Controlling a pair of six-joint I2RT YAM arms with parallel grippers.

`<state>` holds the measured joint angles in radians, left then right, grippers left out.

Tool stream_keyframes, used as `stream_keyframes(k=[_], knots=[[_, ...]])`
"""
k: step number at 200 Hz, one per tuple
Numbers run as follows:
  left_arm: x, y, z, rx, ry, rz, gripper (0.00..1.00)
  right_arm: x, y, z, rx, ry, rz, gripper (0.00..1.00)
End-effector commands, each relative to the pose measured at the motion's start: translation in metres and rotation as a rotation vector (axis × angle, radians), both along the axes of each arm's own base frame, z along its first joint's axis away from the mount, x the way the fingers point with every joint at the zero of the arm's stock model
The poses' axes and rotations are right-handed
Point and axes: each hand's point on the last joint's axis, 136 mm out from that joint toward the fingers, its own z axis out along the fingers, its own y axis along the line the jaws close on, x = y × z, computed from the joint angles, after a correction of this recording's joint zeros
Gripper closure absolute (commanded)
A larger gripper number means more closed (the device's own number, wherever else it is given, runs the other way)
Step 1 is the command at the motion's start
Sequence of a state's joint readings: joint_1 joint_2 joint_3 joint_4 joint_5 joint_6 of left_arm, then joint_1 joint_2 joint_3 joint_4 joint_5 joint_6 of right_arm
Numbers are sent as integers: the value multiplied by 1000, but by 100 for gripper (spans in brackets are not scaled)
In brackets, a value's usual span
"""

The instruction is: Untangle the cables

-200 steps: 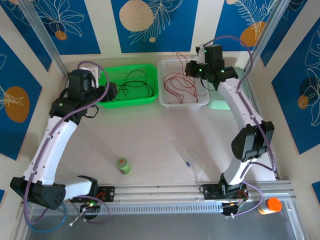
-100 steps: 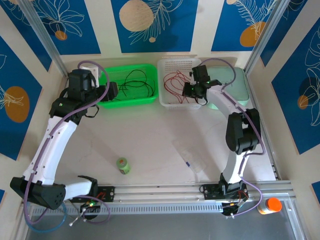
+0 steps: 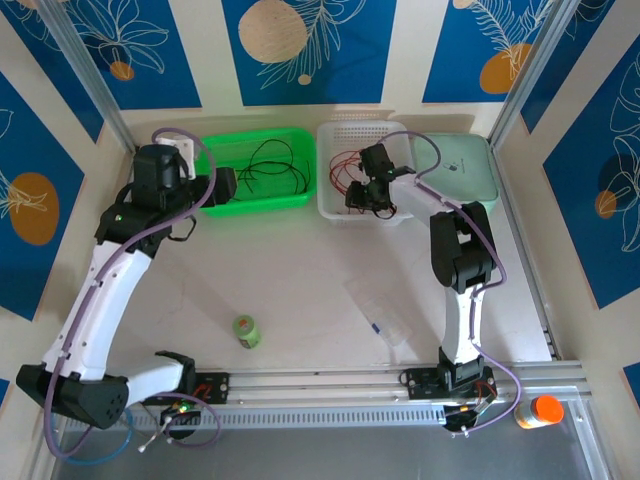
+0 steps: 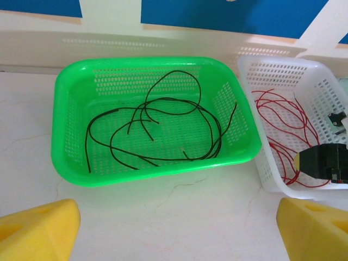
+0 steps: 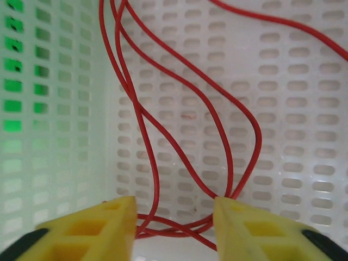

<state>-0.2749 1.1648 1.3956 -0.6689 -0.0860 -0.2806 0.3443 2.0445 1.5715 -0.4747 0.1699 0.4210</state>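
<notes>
We take the white basket [image 3: 325, 172] as our landmark. The red cables [image 3: 343, 166] lie inside it, looped over its perforated floor and up against its left wall. The right gripper [image 3: 360, 194] is down inside the white basket near its front edge. From the right wrist, its yellow fingers [image 5: 111, 231] stand partly apart, with red cables [image 5: 254, 142] running low across the gap. We see nothing pinched, and the basket wall [image 5: 304, 109] stands close ahead.

Just left of the white basket, rim beside rim, sits the green basket [image 3: 255, 133], holding the black cables [image 3: 275, 165] in loose loops. The left gripper [image 3: 228, 187] hovers high over the green basket's left end, jaws wide and empty. Its wrist view shows the green basket [image 4: 152, 176], the black cables [image 4: 168, 99], the white basket [image 4: 260, 157], the red cables [image 4: 277, 117], and bare table in front of both rims.

In front of the white basket the table [image 3: 300, 260] is open. A clear plastic packet [image 3: 380, 312] and a small green bottle [image 3: 246, 331] lie well forward of it. A mint-green lid [image 3: 455, 170] touches its right side.
</notes>
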Motion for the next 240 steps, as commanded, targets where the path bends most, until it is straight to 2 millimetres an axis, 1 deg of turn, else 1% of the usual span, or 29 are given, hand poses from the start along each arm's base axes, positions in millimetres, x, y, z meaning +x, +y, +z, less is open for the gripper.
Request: stream_keyframes(k=[1,23,37,54,55,58,59,64,72,73,75,86,93,99,111,121,124,126,138,146,151,161,173,176,182,195,214,226,240], knots=[[0,6,8,2,-41,14,5,7,5,41,21,-77,11,50],[1,9,7,20,-47,28,2,8,4,68,26,-130,17,43],[3,12,6,41,-65,41,0,6,1,90,29,-174,17,39],[10,19,4,81,-126,66,0,-2,-5,115,27,-232,12,35],[11,20,3,83,-130,70,0,-2,-6,119,28,-242,11,34],[12,21,2,90,-143,77,0,-4,-7,120,25,-245,9,33],[13,22,2,92,-147,81,0,-5,-8,124,25,-257,9,32],[15,25,1,103,-173,99,0,-8,-11,133,24,-282,6,30],[18,31,-1,120,-214,131,0,-15,-16,141,18,-309,1,27],[18,32,-2,122,-219,135,0,-16,-18,145,17,-320,-2,26],[18,33,-2,124,-230,141,0,-16,-19,144,16,-322,-3,25],[19,46,-4,140,-286,212,0,-28,-30,157,6,-374,-14,21],[17,55,-3,144,-324,264,0,-35,-37,160,-1,-394,-21,20],[15,61,-6,148,-343,297,0,-41,-44,163,-5,-415,-30,18],[13,61,-8,179,-401,279,0,-54,-60,164,-16,-455,-48,18],[12,58,-12,213,-439,245,0,-63,-75,159,-39,-488,-70,18],[11,58,-15,222,-440,244,0,-66,-80,160,-45,-505,-80,18],[11,59,-17,226,-439,245,0,-68,-84,157,-52,-508,-86,18],[11,58,-40,249,-451,232,0,-81,-103,147,-79,-541,-125,18],[10,56,-49,267,-509,219,0,-90,-118,140,-89,-556,-161,18],[9,59,-51,258,-543,242,0,-96,-126,134,-95,-565,-183,18],[6,71,-64,238,-548,323,0,-107,-147,123,-116,-583,-249,18],[5,79,-87,275,-490,356,0,-121,-171,108,-133,-606,-343,14],[5,80,-93,292,-473,359,0,-124,-177,108,-132,-621,-369,14],[5,84,-107,322,-441,371,0,-132,-187,98,-122,-623,-404,13],[5,90,-135,367,-406,397,0,-143,-198,81,-72,-646,-413,13],[2,98,-170,390,-388,434,0,-152,-204,58,-78,-700,-372,13],[0,99,-188,387,-381,441,0,-152,-206,47,-103,-685,-366,13],[4,98,-204,405,-363,429,0,-146,-208,36,-134,-631,-359,14]])
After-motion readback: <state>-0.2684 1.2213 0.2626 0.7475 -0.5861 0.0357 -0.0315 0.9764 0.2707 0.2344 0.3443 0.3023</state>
